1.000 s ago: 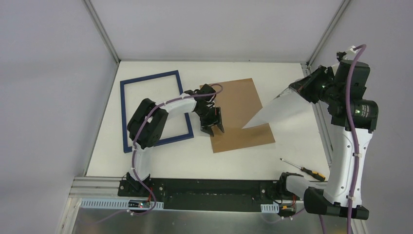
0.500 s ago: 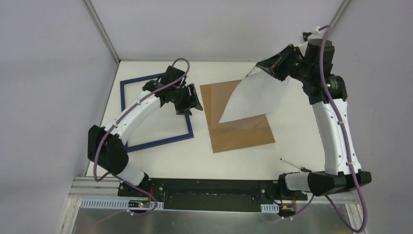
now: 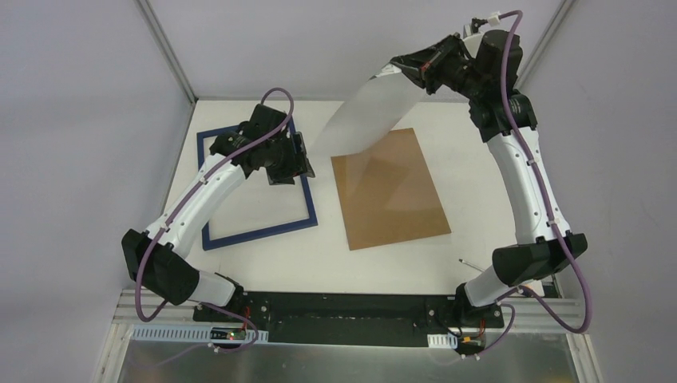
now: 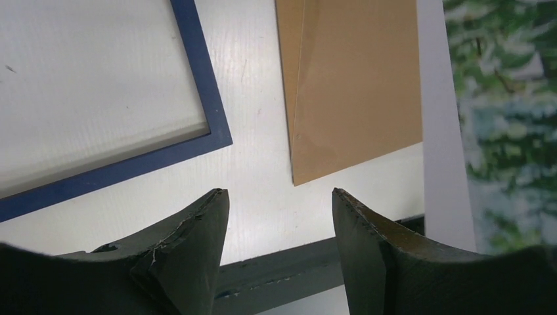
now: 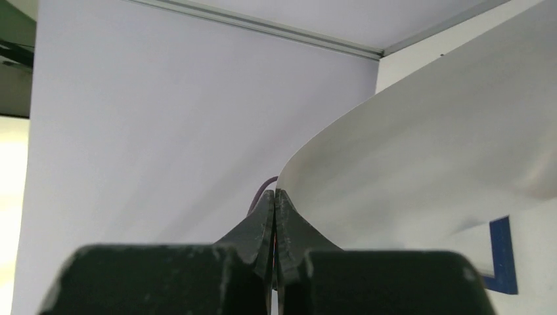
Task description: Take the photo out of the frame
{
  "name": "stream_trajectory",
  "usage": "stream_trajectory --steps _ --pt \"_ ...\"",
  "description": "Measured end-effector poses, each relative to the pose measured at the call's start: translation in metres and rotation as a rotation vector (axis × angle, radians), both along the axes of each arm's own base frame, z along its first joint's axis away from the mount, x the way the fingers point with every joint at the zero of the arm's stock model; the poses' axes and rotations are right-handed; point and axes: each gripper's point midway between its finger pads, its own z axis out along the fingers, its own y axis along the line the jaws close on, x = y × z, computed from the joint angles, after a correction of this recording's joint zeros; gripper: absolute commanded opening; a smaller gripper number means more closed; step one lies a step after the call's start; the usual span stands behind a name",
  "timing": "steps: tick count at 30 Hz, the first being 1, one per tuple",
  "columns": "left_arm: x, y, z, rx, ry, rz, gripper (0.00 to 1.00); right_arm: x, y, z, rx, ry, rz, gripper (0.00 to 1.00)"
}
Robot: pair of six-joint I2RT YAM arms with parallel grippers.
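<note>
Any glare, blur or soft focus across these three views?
Top view: even light, sharp; faint shadow patches on the board. Left wrist: milky sheen inside the frame; the photo at the right edge looks soft. Right wrist: right claw, shut on the photo, dark and blurred; far-left strip washed out.

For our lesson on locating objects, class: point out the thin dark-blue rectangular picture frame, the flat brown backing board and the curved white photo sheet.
Dark-blue picture frame [image 3: 259, 231]: overhead view, its near rail.
Brown backing board [image 3: 399, 199]: overhead view, bare middle.
White photo sheet [image 3: 371, 112]: overhead view, middle of its curved surface.
</note>
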Motion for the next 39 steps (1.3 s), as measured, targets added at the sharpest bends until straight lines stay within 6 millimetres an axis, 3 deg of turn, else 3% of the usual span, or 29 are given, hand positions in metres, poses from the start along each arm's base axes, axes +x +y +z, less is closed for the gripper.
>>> stream_trajectory --steps 5,8,11,12,17,20,26,33,39 --pt "0.005 0.004 0.012 0.015 -0.043 0.011 0.61 0.006 0.000 0.004 0.058 -0.005 0.008 0.00" --pt "0.004 0.007 0.016 0.021 -0.057 0.013 0.61 0.006 -0.012 -0.027 0.066 0.054 -0.006 0.00" --pt "0.002 0.009 0.019 0.023 -0.065 0.015 0.61 0.004 -0.035 -0.089 0.066 0.184 -0.033 0.00" --pt "0.001 0.009 0.020 0.022 -0.066 0.015 0.61 0.001 -0.045 -0.120 0.064 0.250 -0.044 0.00" --pt "-0.001 0.010 0.024 0.019 -0.074 0.016 0.61 -0.022 -0.088 -0.234 0.069 0.518 -0.113 0.00" --pt "-0.002 0.011 0.023 0.021 -0.068 0.016 0.61 -0.040 -0.108 -0.277 0.060 0.608 -0.138 0.00" --pt "-0.003 0.009 0.024 0.015 -0.062 0.010 0.61 -0.063 -0.116 -0.316 -0.020 0.639 -0.077 0.00" --pt "-0.002 0.008 0.025 0.008 -0.061 0.010 0.61 -0.077 -0.125 -0.360 -0.113 0.710 -0.008 0.00" --pt "-0.002 0.008 0.025 0.004 -0.058 0.017 0.61 -0.090 -0.136 -0.384 -0.190 0.763 0.009 0.00"
